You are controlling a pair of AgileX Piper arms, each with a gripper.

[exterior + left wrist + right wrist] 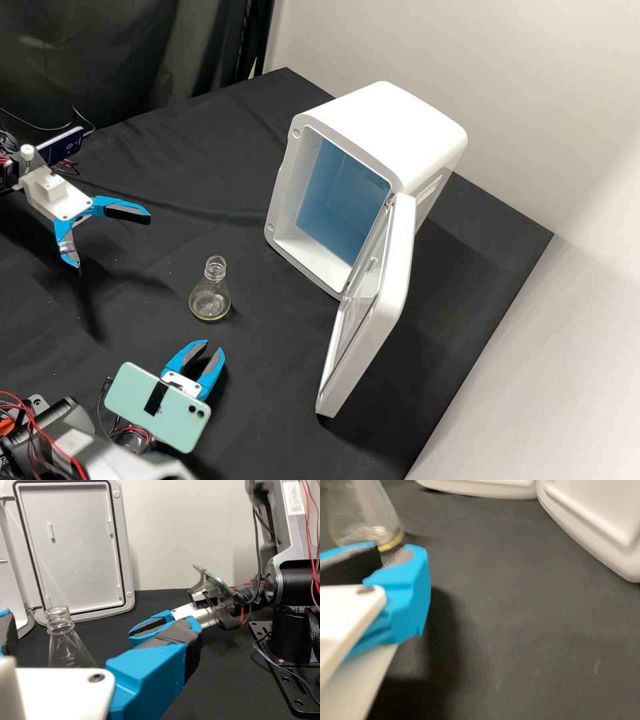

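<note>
A clear conical flask (211,293) stands upright on the black bench, with a thin yellowish ring at its base. Behind and to its right is a small white fridge (400,133) with a pale blue inside; its door (373,300) hangs wide open toward the front. My left gripper (100,233) hovers open at the left, well away from the flask (65,640), nothing between its fingers (160,675). My right gripper (207,352) is open near the front, its tips a short way from the flask (360,510), one blue finger (405,595) close beside the base.
A mint-green phone (160,407) is clamped on the right arm's wrist; a dark phone (63,143) sits on the left arm. The bench's right edge (493,347) runs just beyond the fridge. The right arm's base and red wiring (295,580) stand at the front left.
</note>
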